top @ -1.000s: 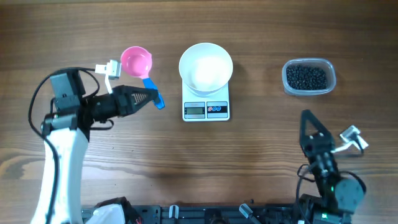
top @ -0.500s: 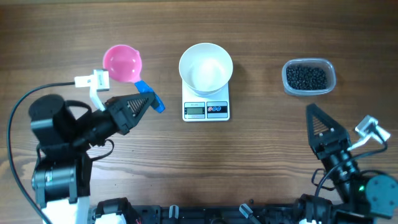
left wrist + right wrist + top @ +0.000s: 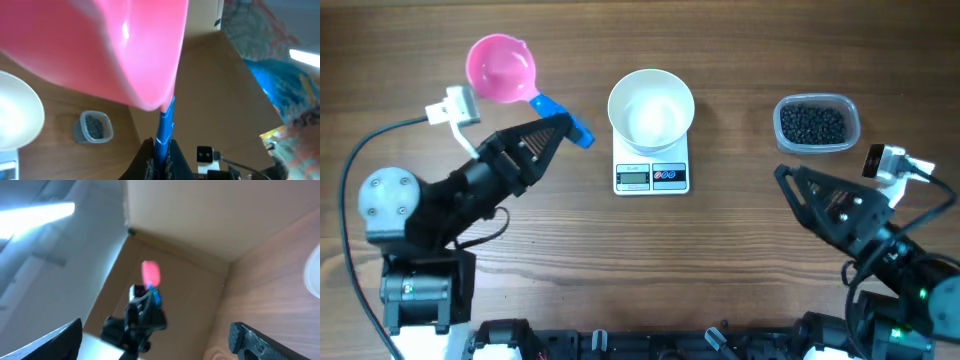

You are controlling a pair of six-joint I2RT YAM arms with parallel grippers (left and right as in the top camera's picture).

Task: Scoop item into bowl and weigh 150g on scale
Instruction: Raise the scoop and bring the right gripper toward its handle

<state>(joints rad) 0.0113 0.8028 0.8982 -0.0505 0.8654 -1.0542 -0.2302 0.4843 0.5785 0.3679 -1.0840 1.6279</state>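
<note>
My left gripper (image 3: 556, 127) is shut on the blue handle (image 3: 563, 117) of a pink scoop (image 3: 501, 68), held in the air left of the bowl. In the left wrist view the scoop's pink cup (image 3: 100, 45) fills the top, and the handle (image 3: 165, 127) runs down between the jaws of the left gripper (image 3: 160, 156). The white bowl (image 3: 651, 108) sits on the scale (image 3: 652, 176). The black beans (image 3: 812, 124) lie in a clear tub (image 3: 852, 120) at the right. My right gripper (image 3: 788, 186) hangs open and holds nothing, below the tub.
The right wrist view looks across the table at the left arm (image 3: 140, 317) with the pink scoop (image 3: 151, 273), the right gripper (image 3: 157, 340) spread wide at the bottom corners. Cardboard walls (image 3: 210, 215) stand beyond the table. A white camera mount (image 3: 454, 106) sticks out from the left arm.
The left arm has lifted and swung the scoop up and to the left. The right arm has risen and turned, its gripper now pointing left toward the scale.
</note>
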